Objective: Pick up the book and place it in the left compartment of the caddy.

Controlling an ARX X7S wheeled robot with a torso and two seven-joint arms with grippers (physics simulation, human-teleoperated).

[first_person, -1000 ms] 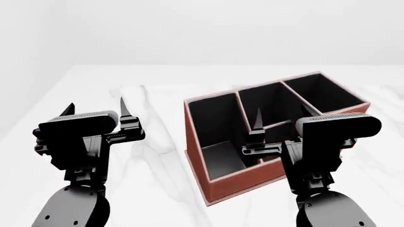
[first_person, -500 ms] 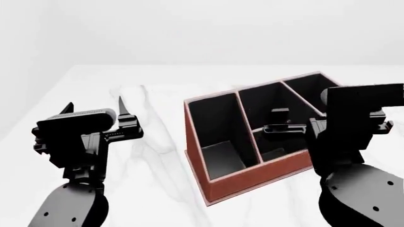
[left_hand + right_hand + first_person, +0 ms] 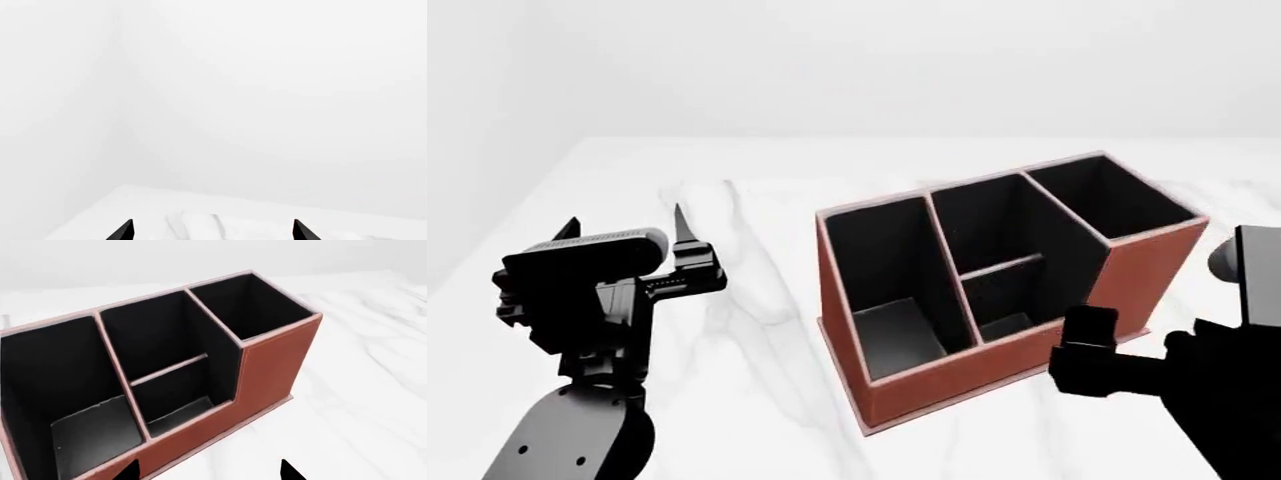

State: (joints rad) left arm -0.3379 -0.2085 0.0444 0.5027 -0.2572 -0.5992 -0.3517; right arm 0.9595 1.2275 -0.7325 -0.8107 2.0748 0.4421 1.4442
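The reddish-brown caddy stands on the white marble table, right of centre. Its left compartment is the long black slot at the low end, and only a dark grey floor shows inside it. The book shows in no view. My left gripper is open and empty, held above the table left of the caddy. My right gripper is open and empty, just in front of the caddy's front wall. In the head view the right gripper and the arm's black body show at the lower right.
The white marble table extends left of and behind the caddy. Its far edge meets a plain white wall. The caddy's tall-walled end slot and two small middle slots look empty.
My right arm has drawn back from over the caddy's middle slots, moving right and down to the caddy's front right. The left arm has barely moved.
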